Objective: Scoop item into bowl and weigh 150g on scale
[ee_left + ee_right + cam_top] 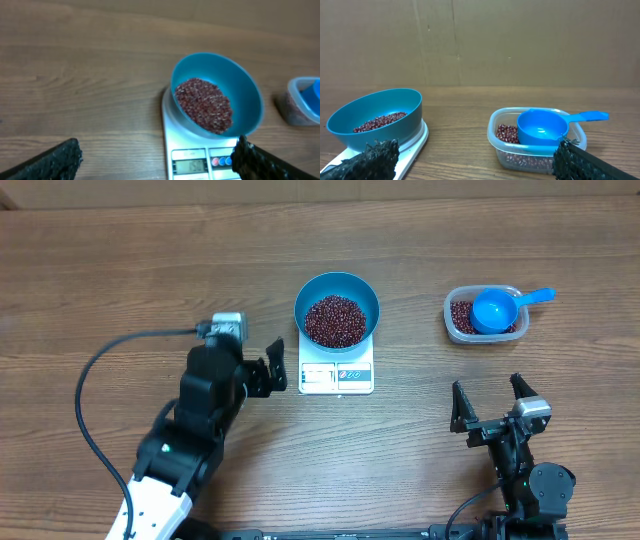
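Red-brown beans (335, 320) lie in the blue bowl (304, 298) sitting on the white scale (336, 377) at centre frame. Just left of the scale the left gripper (277, 366), and at lower right the right gripper (487, 386), both gape wide, empty.

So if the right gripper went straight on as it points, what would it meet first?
Probably the upright board at the back, passing above the tub, scoop lying in it; nothing nearer shows in the way. Depth is unclear.

Wooden table (120, 260) bearing a white scale (336, 377) and, well apart, a clear tub (448, 316)
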Action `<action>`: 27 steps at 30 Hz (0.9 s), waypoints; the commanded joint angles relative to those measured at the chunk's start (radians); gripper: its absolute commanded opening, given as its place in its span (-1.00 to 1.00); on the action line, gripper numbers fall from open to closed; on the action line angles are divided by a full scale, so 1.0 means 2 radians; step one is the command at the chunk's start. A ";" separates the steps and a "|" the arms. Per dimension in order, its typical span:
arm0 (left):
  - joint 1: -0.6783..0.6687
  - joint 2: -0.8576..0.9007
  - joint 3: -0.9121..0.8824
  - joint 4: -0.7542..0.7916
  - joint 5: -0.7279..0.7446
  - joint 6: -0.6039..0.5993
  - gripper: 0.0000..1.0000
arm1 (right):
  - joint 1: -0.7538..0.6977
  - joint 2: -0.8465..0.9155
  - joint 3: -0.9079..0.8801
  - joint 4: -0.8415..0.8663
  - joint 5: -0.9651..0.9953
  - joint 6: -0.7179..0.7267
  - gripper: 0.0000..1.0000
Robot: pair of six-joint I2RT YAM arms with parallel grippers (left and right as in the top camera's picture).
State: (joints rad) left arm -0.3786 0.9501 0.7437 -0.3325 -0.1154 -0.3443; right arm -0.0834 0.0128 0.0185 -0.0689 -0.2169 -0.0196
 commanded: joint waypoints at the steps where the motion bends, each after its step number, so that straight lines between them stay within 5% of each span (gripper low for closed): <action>1: 0.016 -0.041 -0.092 0.090 0.019 0.008 0.99 | 0.003 -0.005 -0.005 0.002 0.003 -0.002 1.00; 13: 0.039 -0.156 -0.309 0.324 0.019 -0.012 0.99 | 0.003 -0.005 -0.005 0.002 0.004 -0.002 1.00; 27: 0.107 -0.295 -0.369 0.261 0.015 -0.045 0.99 | 0.003 -0.005 -0.005 0.002 0.004 -0.002 1.00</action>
State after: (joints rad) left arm -0.1986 0.4202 0.0120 0.2302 -0.0818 -0.4179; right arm -0.0834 0.0128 0.0185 -0.0692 -0.2173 -0.0193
